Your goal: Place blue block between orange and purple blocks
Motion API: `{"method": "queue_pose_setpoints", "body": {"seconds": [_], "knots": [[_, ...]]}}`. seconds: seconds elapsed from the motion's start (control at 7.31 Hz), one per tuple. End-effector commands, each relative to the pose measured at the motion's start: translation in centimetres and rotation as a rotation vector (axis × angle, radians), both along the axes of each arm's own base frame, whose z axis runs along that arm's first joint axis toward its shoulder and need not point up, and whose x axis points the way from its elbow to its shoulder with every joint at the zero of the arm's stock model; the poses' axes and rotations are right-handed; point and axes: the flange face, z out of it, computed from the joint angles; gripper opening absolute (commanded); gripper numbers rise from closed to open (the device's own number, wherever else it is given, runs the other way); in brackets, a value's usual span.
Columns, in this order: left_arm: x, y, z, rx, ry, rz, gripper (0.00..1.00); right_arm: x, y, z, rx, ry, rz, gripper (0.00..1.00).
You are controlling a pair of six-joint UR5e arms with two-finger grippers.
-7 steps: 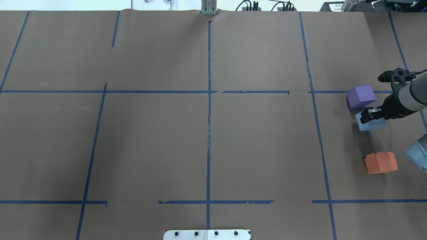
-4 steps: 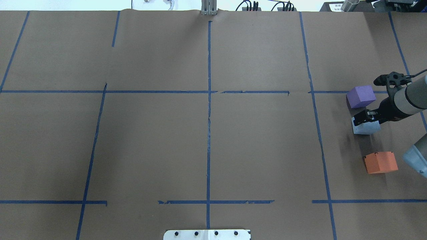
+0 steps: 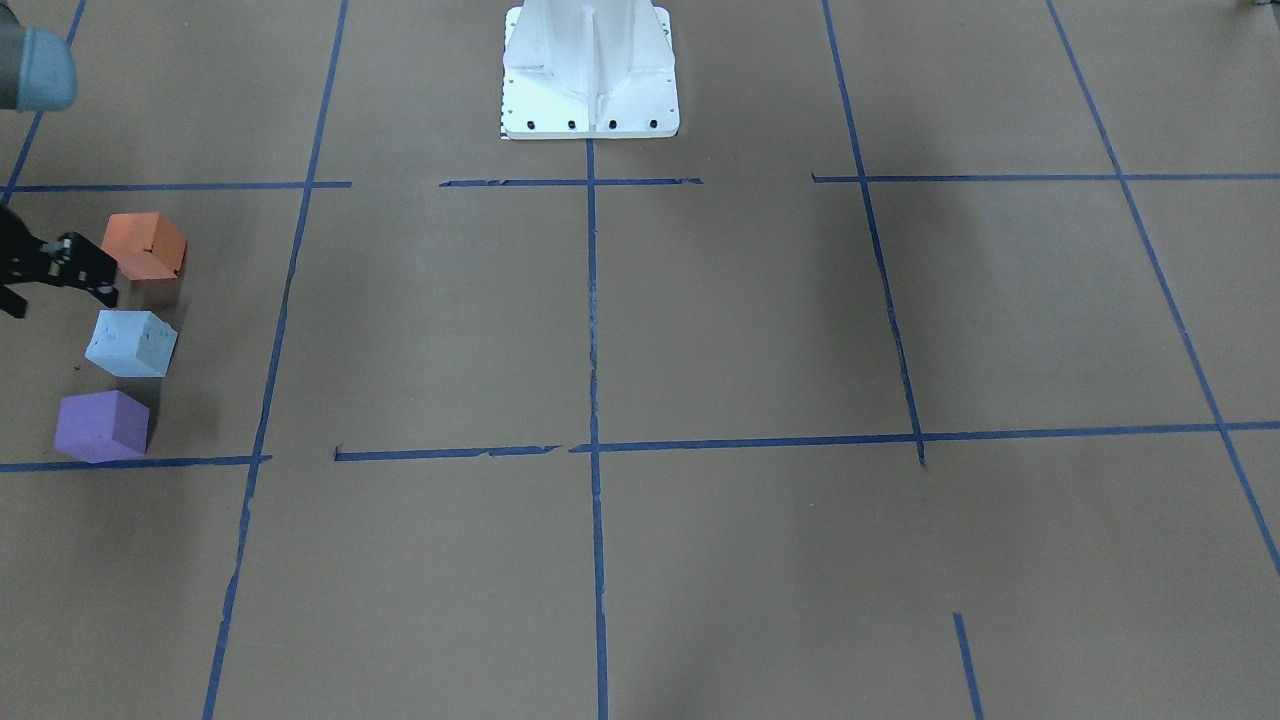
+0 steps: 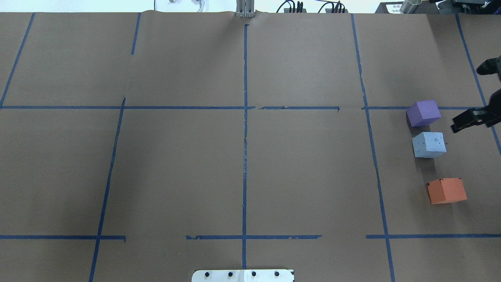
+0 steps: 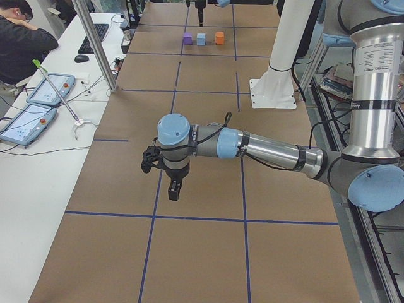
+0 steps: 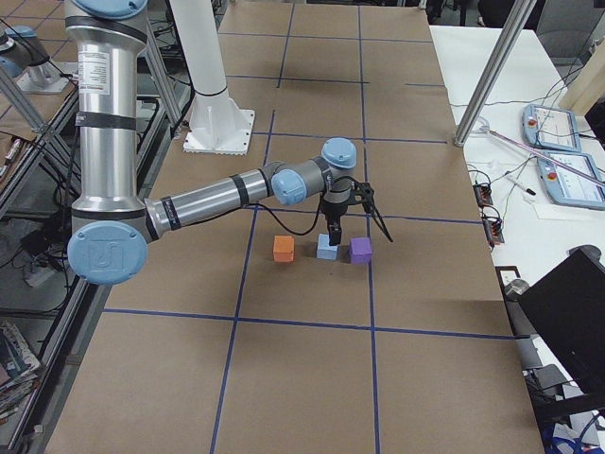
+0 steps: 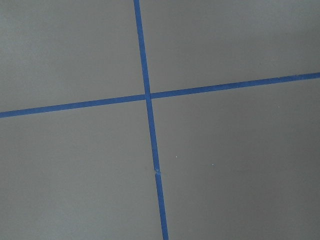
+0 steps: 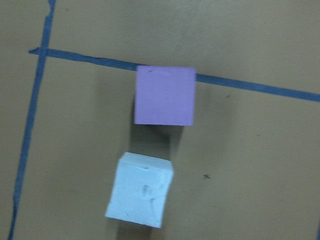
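The pale blue block rests on the brown paper at the far right, between the purple block and the orange block, touching neither and sitting nearer the purple one. My right gripper is open and empty, raised to the right of the blue and purple blocks. The right wrist view looks down on the blue block and the purple block. My left gripper shows only in the exterior left view, hovering over a tape crossing far from the blocks; I cannot tell whether it is open or shut.
Blue tape lines divide the paper-covered table into a grid. The white robot base stands at the near middle edge. An operator sits at a side table with tablets.
My right gripper has let go of the blue block and pulled up and away to the right. The blue block now stands free between the purple and orange blocks.
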Motion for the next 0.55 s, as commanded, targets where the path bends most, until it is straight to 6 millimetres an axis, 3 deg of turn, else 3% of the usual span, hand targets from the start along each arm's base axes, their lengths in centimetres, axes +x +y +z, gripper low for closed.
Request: {"method": "queue_pose_setpoints", "body": {"seconds": [0.0,0.14,0.27,0.41], "knots": [[0.0,0.0,0.0,0.005,-0.002,0.003,1.0,11.9,2.4,4.4,0.048,0.008,-0.085,1.0],[0.0,0.0,0.1,0.008,-0.004,0.006,1.0,15.7,4.7,7.6,0.042,-0.034,-0.081,1.0],[0.0,-0.1,0.1,0.009,-0.007,0.006,1.0,16.4,6.5,9.0,0.01,-0.036,-0.066,1.0],[0.0,0.1,0.7,-0.005,-0.006,0.004,1.0,16.3,6.3,9.3,-0.003,-0.039,-0.057,1.0]]}}
